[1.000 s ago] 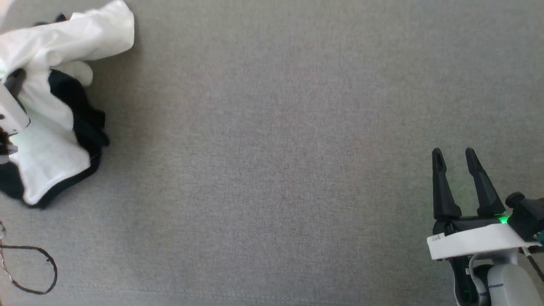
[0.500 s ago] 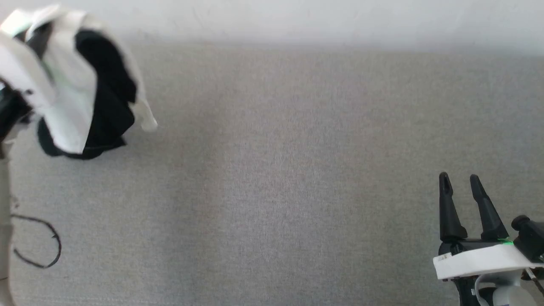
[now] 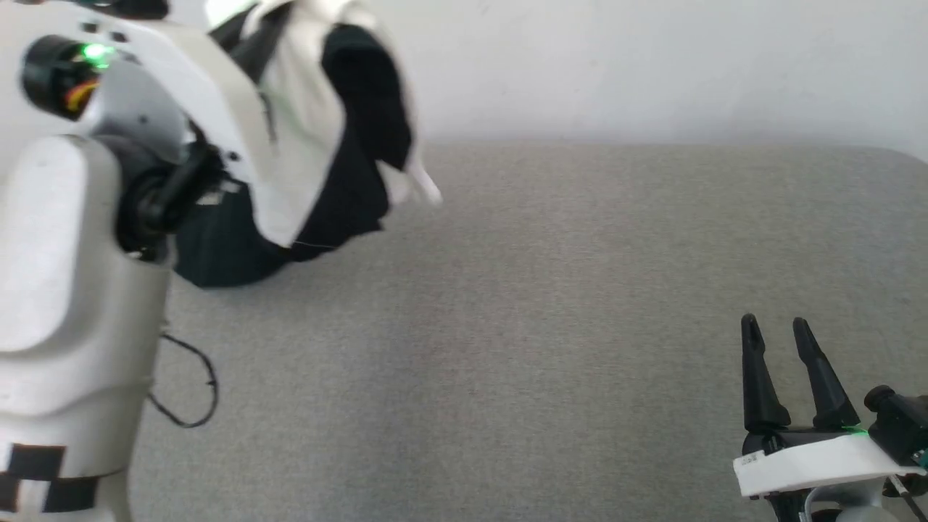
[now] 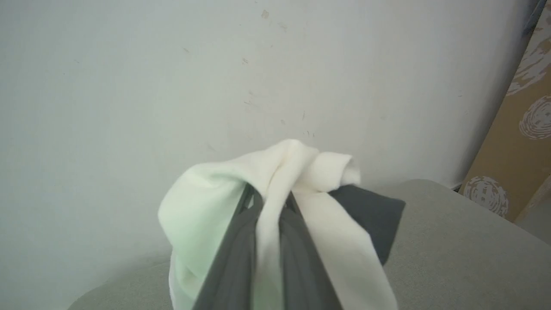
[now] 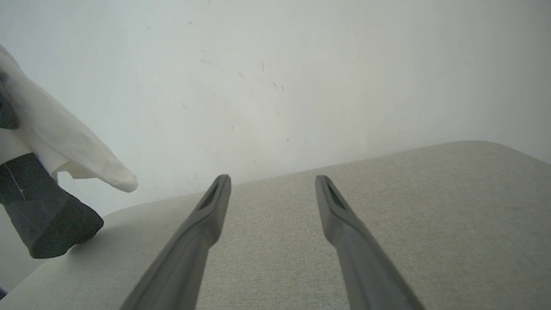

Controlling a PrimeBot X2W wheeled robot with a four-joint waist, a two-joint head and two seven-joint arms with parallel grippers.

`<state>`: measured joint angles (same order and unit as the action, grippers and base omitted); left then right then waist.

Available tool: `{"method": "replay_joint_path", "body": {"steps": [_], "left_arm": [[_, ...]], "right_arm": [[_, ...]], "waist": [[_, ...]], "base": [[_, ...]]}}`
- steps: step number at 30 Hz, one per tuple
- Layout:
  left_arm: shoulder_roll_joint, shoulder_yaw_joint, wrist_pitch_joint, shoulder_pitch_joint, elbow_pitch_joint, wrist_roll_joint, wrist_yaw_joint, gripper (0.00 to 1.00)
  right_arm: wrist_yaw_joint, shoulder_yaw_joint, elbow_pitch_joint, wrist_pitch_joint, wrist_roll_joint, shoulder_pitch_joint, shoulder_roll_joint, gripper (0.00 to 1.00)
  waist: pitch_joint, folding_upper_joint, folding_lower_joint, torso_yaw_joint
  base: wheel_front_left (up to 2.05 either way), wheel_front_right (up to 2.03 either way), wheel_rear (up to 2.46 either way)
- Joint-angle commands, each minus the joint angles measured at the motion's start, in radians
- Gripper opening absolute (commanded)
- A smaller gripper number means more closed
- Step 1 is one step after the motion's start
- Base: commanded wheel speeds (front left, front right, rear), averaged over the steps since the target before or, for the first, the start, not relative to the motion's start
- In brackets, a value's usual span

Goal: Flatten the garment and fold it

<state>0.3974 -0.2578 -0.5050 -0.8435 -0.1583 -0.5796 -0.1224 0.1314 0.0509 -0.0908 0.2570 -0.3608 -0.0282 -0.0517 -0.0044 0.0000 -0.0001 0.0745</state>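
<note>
Head view: garment bunched in the left gripper over the surface's far left

At the left edge of the surface (image 3: 544, 326), the white left arm (image 3: 72, 254) is seen raised, with a thin black cable (image 3: 192, 384) lying looped on the surface's near left part. The garment (image 3: 312, 123) is held up in a bunch over the far left part of the surface, in front of the wall (image 3: 652, 65) that rises behind the surface. White folds are draped on top and black folds hang below. Whether the lowest black fold touches the surface cannot be told. Over the near right corner of the surface, the right gripper (image 3: 775, 322) is seen with its jaws spread and nothing between them.

In the left wrist view, the left gripper (image 4: 270, 194) is seen pinched narrow on a white fold of the garment (image 4: 206, 202), which is wrapped over both fingers. A brown board (image 4: 516, 142) with white swirls is seen past the surface's right end.

In the right wrist view, the garment (image 5: 51, 137) is seen hanging at the surface's far left. The right gripper (image 5: 272, 178) is held apart over bare surface, well clear of the garment.
</note>
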Motion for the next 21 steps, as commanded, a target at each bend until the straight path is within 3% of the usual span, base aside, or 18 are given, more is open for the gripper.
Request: {"method": "replay_joint_path", "body": {"steps": [1, 11, 21], "left_arm": [[-0.019, -0.011, 0.011, -0.019, 0.014, 0.0, 0.003, 0.0], [-0.122, -0.087, 0.041, -0.011, 0.029, 0.002, 0.016, 0.0], [-0.249, -0.169, 0.156, 0.038, -0.1, 0.024, 0.033, 0.0]], "right_arm": [[-0.001, -0.003, 0.006, 0.005, -0.002, -0.012, 0.001, 1.0], [-0.001, -0.011, 0.013, 0.005, 0.002, -0.019, 0.001, 1.0], [-0.001, -0.007, 0.018, 0.005, 0.007, -0.01, 0.001, 1.0]], "waist": [[-0.02, 0.0, 0.0001, -0.03], [-0.024, 0.0, 0.0001, -0.122], [0.008, 0.0, 0.0001, -0.177]], "base": [[0.0, 0.0, 0.0], [0.0, 0.0, 0.0], [0.0, 0.0, 0.0]]}}
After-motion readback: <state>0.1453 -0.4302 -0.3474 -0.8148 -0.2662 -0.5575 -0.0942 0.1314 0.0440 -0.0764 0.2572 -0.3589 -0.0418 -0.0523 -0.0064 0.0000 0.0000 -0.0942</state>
